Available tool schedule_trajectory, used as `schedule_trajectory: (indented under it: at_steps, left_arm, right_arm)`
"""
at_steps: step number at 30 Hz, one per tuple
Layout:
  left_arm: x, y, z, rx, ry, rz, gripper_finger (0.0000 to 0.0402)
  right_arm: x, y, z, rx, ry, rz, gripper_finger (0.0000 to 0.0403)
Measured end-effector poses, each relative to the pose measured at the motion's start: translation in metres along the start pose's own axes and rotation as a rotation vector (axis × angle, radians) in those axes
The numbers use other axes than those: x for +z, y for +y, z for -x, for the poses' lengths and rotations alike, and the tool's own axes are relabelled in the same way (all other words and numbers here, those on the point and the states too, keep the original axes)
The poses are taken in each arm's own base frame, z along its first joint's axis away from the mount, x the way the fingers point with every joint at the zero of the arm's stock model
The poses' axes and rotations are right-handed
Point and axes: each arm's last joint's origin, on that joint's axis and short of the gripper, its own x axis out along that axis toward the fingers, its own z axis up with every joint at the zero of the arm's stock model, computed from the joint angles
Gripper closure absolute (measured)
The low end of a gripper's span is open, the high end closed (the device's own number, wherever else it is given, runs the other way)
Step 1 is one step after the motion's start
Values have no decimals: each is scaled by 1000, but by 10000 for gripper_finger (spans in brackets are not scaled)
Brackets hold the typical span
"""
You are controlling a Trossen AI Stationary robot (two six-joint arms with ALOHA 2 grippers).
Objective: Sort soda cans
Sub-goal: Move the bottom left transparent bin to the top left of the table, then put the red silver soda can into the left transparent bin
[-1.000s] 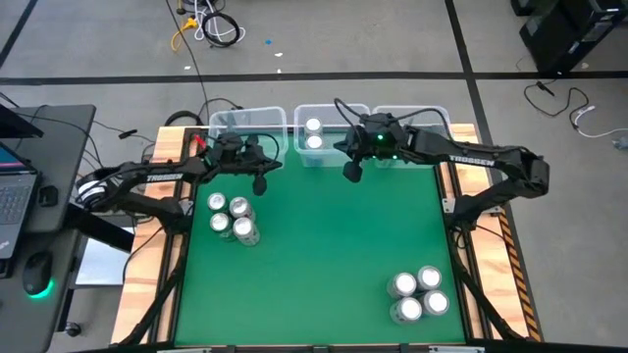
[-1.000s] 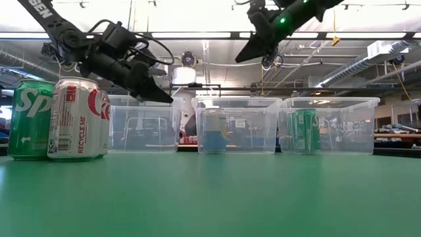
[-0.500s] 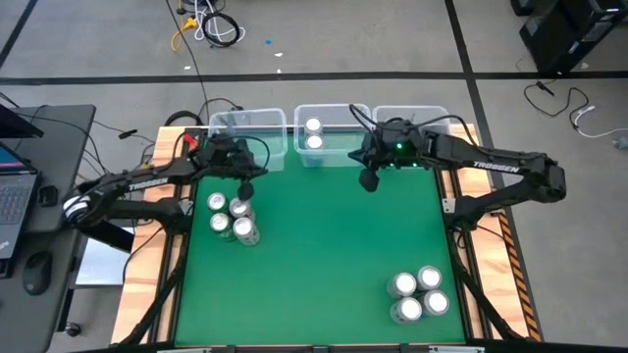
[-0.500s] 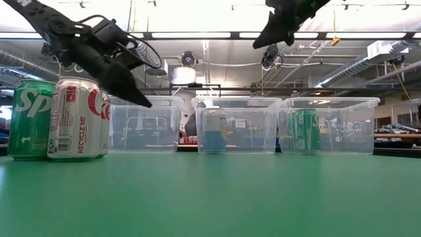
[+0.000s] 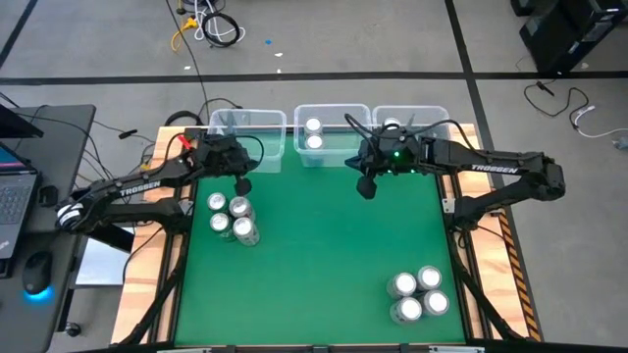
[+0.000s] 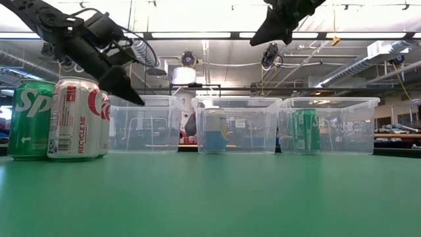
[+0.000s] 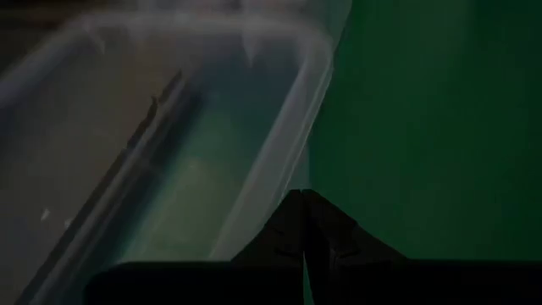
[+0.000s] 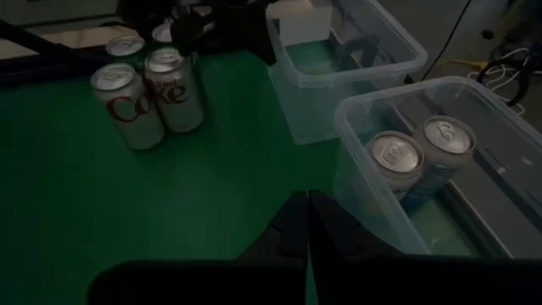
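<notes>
Covering the table: green mat [image 5: 324, 255], the surface everything here is placed against.
Bins: three clear plastic bins in a row along the mat's far edge, namely the left bin [image 5: 245, 123], middle bin [image 5: 334, 113] and right bin [image 5: 432, 118].
Left arm: reaches in over the mat's far left corner; the left gripper [image 5: 242, 185] hangs above the mat just in front of the left bin and right beside the left can cluster, fingers clenched together, nothing between them.
Right arm: stretches from the mat's right side toward the far edge; the right gripper [image 5: 365, 186] hovers above the mat in front of the gap between middle and right bins, fingers pressed shut and empty.
Left can cluster [image 5: 229, 217]: four cans standing upright on the mat's left side, including a green one [image 6: 29, 118] and silver ones with red lettering [image 6: 77, 118].
Right can cluster [image 5: 417, 294]: four cans upright near the mat's near right corner.
Cans in middle bin [image 8: 411, 157]: two, upright, side by side.
Cans in right bin [image 6: 306, 131]: two, green, upright.
</notes>
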Motion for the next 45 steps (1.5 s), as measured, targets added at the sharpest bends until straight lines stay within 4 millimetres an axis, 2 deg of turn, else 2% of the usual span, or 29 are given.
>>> schedule_trajectory:
  at_steps: [4, 7, 11, 15, 20, 27, 32, 36, 40, 45]
  left_arm:
    - [10, -1, 10, -66, -130, 3, 401]
    - [17, -2, 22, -99, -219, 20, 401]
    - [25, -3, 39, -145, -338, 15, 401]
    - [32, -4, 51, -178, -450, -2, 401]
    - [38, -3, 58, -197, -534, -11, 401]
    - [39, 2, 59, -143, -547, 8, 401]
    - [39, 4, 60, -131, -549, 25, 401]
    - [39, 5, 59, -132, -546, 45, 401]
    - [38, 5, 59, -132, -545, 45, 401]
    - [38, 5, 59, -116, -545, 26, 402]
  right_arm:
    - [4, 1, -6, 3, -37, -26, 401]
    - [4, 3, -25, 9, -48, -46, 401]
    - [-1, 10, -73, 92, -46, -43, 399]
    - [-7, 25, -119, 239, -126, -50, 378]
    - [-16, 51, -163, 339, -195, -77, 324]
    - [-12, 95, -211, 416, -248, -49, 213]
    - [0, 118, -235, 449, -267, -40, 135]
    - [1, 134, -252, 456, -222, -23, 86]
    - [-1, 147, -266, 444, -196, -12, 54]
    - [-9, 152, -277, 431, -175, -21, 35]
